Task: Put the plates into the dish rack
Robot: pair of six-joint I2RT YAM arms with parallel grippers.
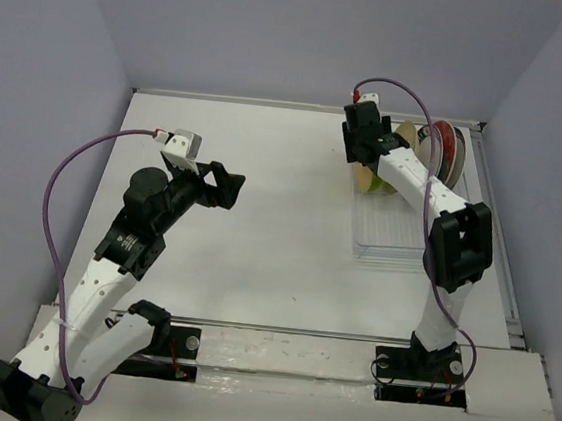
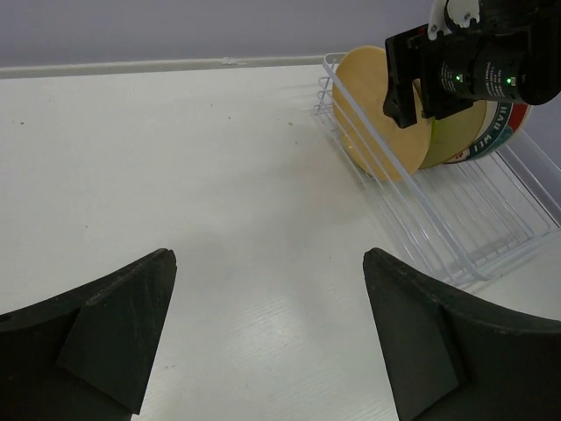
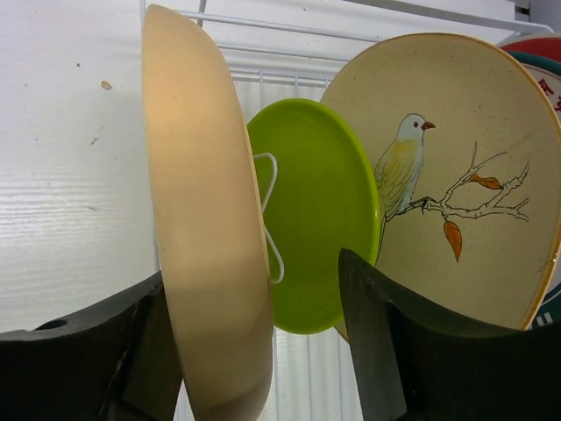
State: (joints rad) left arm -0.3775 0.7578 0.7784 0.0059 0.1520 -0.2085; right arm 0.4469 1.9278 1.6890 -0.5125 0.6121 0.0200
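The pale wire dish rack (image 1: pixel 391 234) lies on the right half of the table. Several plates stand on edge at its far end: a plain tan plate (image 3: pixel 206 228) in front, then a lime green plate (image 3: pixel 320 202), a beige plate with a bird (image 3: pixel 456 175), a red plate (image 3: pixel 539 48) and a white one with a teal rim (image 2: pixel 504 123). My right gripper (image 3: pixel 254 294) is open around the tan plate's rim, which leans on the left finger with a gap to the right finger. My left gripper (image 2: pixel 267 333) hangs open over bare table (image 2: pixel 175 175), empty.
The near part of the rack (image 2: pixel 473 219) holds no plates. Grey walls enclose the table on the left, back and right. A raised ledge (image 1: pixel 277 346) runs along the near edge by the arm bases.
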